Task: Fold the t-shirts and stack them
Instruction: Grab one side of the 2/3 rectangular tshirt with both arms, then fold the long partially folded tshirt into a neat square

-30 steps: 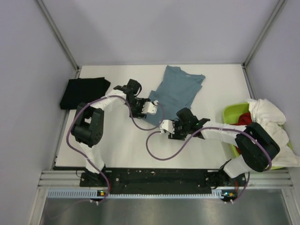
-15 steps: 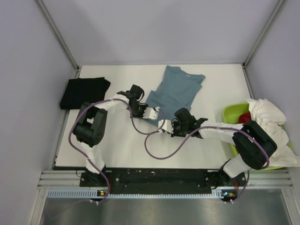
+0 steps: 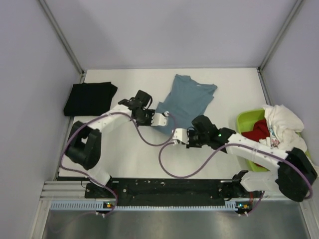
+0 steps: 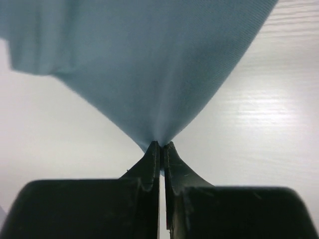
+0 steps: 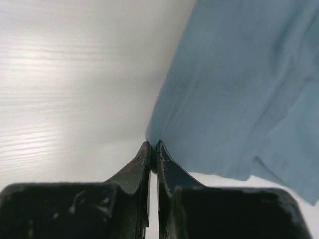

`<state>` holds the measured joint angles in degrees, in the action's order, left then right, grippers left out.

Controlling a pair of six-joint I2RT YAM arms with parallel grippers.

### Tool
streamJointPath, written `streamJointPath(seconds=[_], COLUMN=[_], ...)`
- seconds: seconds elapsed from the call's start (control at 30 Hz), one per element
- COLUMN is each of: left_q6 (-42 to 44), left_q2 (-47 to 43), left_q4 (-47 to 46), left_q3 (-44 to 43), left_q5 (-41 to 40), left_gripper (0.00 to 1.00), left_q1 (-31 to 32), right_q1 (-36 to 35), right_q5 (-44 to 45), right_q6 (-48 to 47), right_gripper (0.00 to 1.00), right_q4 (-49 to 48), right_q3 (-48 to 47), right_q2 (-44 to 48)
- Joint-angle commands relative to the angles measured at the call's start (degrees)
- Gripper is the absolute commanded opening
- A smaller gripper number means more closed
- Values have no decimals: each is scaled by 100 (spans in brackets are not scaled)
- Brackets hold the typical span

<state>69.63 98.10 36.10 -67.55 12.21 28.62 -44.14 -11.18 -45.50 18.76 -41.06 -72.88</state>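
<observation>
A slate-blue t-shirt (image 3: 188, 98) lies spread at the table's middle back, collar away from me. My left gripper (image 3: 163, 119) is shut on its near left corner; in the left wrist view the cloth (image 4: 149, 59) fans out from the pinched tips (image 4: 162, 145). My right gripper (image 3: 175, 133) is shut on the near right corner, where the cloth (image 5: 239, 84) rises from the closed tips (image 5: 153, 145). A black t-shirt (image 3: 89, 98) lies folded at the back left. White (image 3: 283, 122) and red (image 3: 256, 135) t-shirts fill the bin.
A lime-green bin (image 3: 246, 122) stands at the right edge of the table, with the white shirt hanging over its far side. Grey walls and metal posts close in the table on three sides. Purple cables loop from both arms.
Both grippers went from open to shut on the blue shirt's near hem. The two arms rose slightly, and the near edge of the shirt bunched slightly where it is pinched.
</observation>
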Motion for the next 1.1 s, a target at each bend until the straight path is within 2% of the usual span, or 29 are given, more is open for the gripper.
streamJointPath(seconds=[0.0,0.13,0.2,0.33,0.47,0.6,0.73,0.83,1.0,1.07], left_q6=[-817,-1503,-1680,-1776,-2216,-2487,-2673,-2691,-2700,-2700], left_q2=[-1116,-1714,-2109,-2910,-2789,-2262,-1358,-593,971,1586], left_q4=[1494,2952,3341,3597,3116,2202,1332,962,881,890], left_q3=[-56,-390,-400,-495,-996,-1312,-1936,-2585,-3780,-4308], left_q5=[-158,167,255,527,459,90,-367,-395,-736,-1009], left_gripper=[0,0,0,0,0,0,0,0,0,0], left_q1=[-85,-6,82,293,293,293,302,293,302,302], right_q1=[-577,-938,-1061,-1070,-913,16,1361,2065,2549,2804], right_q5=[-595,-1183,-1473,-2037,-1608,-1430,-1588,-1721,-993,-982], right_q6=[207,567,795,1340,1736,2210,2782,3098,3441,3652], right_gripper=[0,0,0,0,0,0,0,0,0,0], right_q4=[1329,2226,2447,2589,2475,2071,1386,876,595,357], right_q3=[-394,-771,-895,-1141,-1089,-825,-483,-289,-271,-236], right_q2=[1125,1784,2127,2629,2727,2621,2578,2254,1392,1085])
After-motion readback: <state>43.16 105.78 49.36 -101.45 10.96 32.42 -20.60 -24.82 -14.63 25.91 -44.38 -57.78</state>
